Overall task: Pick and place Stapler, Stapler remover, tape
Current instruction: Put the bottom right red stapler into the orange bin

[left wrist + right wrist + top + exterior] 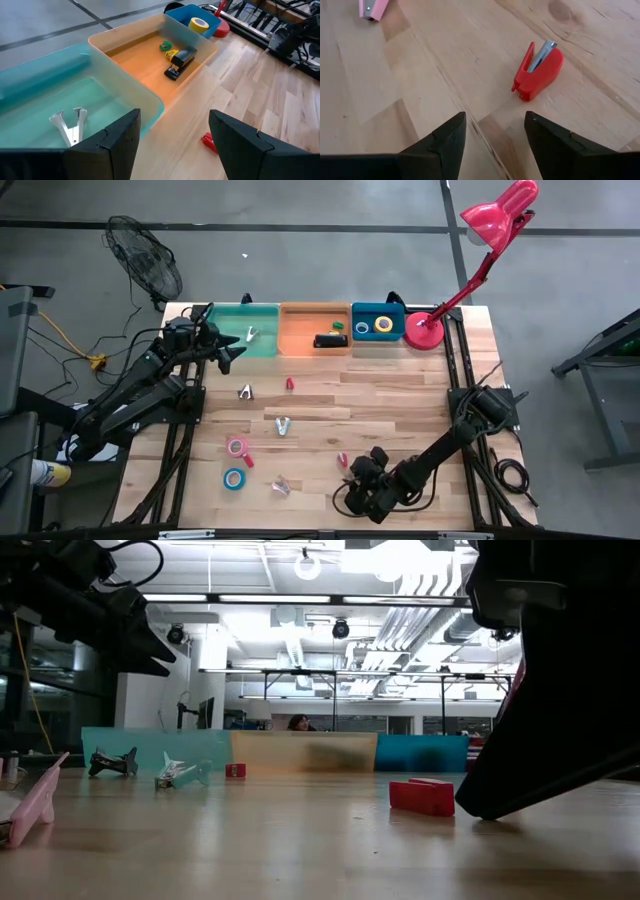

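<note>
Hovering wide near red stapler point(538, 70): right claw point(494, 142); left claw point(172, 137) wide above green bin point(30, 90).

Left gripper point(232, 352) beside the green bin point(262, 311), which holds a staple remover point(250, 334); stapler point(329, 340) in the middle bin point(300, 312) beyond. Small stapler point(538, 70) ahead of right gripper point(494, 131).
</note>
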Robot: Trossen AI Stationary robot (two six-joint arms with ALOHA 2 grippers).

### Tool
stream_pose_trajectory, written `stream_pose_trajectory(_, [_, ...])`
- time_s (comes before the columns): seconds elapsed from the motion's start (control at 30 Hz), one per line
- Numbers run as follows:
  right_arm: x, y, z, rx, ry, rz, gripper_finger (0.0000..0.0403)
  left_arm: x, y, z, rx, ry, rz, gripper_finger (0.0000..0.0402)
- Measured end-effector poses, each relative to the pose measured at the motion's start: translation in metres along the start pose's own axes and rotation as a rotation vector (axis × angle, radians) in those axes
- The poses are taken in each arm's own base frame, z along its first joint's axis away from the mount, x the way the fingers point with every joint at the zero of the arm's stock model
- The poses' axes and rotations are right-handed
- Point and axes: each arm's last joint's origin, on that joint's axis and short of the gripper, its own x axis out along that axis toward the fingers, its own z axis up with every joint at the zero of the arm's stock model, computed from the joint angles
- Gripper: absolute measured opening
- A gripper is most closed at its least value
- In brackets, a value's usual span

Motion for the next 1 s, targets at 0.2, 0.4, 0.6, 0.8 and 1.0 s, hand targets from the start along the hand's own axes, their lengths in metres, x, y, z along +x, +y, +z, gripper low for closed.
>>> stream_pose_trajectory(0.2, [0.001, -0.001, 0.0, -0.005, -0.035, -0.015, 0.0197, 0.0, 0.0, 0.0, 0.001, -0.003, 0.0, 0.0232])
stream_pose_trajectory(0.4, [0.002, -0.002, 0.001, -0.025, -0.061, -0.028, 0.0197, 0.0, 0.0, 0.0, 0.001, -0.004, 0.001, 0.0232])
stream_pose_trajectory(0.6, [0.004, -0.003, 0.003, -0.053, -0.074, -0.041, 0.0197, 0.0, 0.0, 0.0, 0.001, -0.004, 0.002, 0.0232])
stream_pose_trajectory(0.8, [0.011, -0.008, 0.013, -0.085, -0.077, -0.065, 0.0197, 0.0, 0.0, 0.0, 0.001, -0.004, 0.002, 0.0232])
stream_pose_trajectory(1.0, [0.019, -0.013, 0.025, -0.081, -0.085, -0.09, 0.0197, 0.0, 0.0, 0.0, 0.001, -0.004, 0.002, 0.0232])
